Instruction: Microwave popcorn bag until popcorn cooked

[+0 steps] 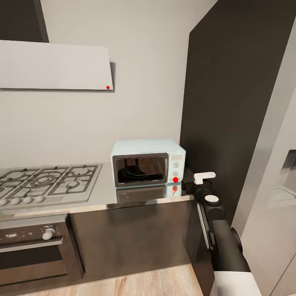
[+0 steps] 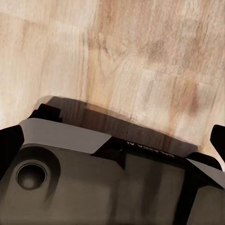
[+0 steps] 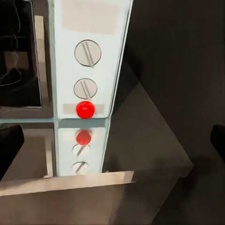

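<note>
The kitchen has grey walls, dark brown cabinets and a pale wood floor (image 1: pixel 156 283). A grey glossy bench (image 1: pixel 102 201) runs along the wall, and it reflects what stands on it. On the bench stands the microwave (image 1: pixel 148 163), pale blue, with a dark glass door that is closed. Its panel at the right side has two white knobs (image 3: pixel 87 53) and a red dot (image 3: pixel 85 109) under them; the knobs and the dot are mirrored in the bench surface below. Through the dark glass I cannot tell what is inside, and the bag is not to be seen on the part of the bench that shows. Left of the microwave lies a gas hob (image 1: pixel 45 181), and under the hob is a dark oven (image 1: pixel 33 246) with a white knob. Above the hob hangs a pale hood (image 1: pixel 53 65) with a small red dot at its corner. Right of the microwave rises a tall dark cabinet (image 1: pixel 230 102), and further right is a pale grey fridge (image 1: pixel 275 185). The right arm reaches up just beside the bench corner, and its right tool (image 1: pixel 204 177) is near the microwave panel, apart from it; its fingers look parted, holding nothing. In the left wrist view the left tool's dark fingertips (image 2: pixel 10 140) stand at both edges, wide apart and released, over the robot's dark base (image 2: pixel 103 187) and the floor.
</note>
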{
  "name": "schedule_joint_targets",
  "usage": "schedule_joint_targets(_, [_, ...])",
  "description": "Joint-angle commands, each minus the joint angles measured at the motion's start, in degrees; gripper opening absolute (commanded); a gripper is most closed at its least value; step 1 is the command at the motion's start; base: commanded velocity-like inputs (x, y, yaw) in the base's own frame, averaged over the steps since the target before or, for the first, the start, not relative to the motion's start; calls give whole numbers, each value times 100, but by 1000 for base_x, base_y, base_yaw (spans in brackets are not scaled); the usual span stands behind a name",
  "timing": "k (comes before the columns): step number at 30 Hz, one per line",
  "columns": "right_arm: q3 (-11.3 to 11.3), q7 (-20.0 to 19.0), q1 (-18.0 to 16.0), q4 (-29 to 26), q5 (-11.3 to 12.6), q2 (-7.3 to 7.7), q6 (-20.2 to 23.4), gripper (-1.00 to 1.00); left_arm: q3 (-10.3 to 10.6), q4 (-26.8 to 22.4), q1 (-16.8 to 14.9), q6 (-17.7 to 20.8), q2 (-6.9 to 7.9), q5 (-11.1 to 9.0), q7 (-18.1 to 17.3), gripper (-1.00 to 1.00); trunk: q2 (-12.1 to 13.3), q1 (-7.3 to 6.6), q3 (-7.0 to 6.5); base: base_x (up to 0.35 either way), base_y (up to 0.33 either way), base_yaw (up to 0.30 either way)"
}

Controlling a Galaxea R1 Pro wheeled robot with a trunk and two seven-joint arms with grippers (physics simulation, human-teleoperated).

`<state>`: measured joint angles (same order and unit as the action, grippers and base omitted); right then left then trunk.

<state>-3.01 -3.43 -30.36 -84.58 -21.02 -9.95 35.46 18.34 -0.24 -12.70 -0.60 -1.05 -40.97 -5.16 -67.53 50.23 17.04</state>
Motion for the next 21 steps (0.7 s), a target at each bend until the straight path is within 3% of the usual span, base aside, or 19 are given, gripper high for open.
schedule_joint_targets(1, [-8,-36,-5,-3,-49,-5,3,100,46,6,-5,-7,0,-60,-20,100,-5,0,7,0,0,0])
schedule_joint_targets(5, [-11,-40,-5,2,-44,-5,-66,100,46,6,-5,-8,-45,-60,26,100,-5,0,7,2,-1,0])
schedule_joint_targets(10, [-24,-36,-5,462,353,-5,-668,100,54,6,-5,-3,-56,-58,53,100,-5,0,7,164,-135,0])
schedule_joint_targets(12, [-24,-35,-5,694,395,-5,-779,100,62,6,-5,-2,-59,-53,51,100,-5,0,7,228,-185,0])
schedule_joint_targets(21, [-16,-94,-5,808,416,-5,-868,100,64,1,-5,-2,-61,-43,42,100,-5,0,7,216,-171,0])
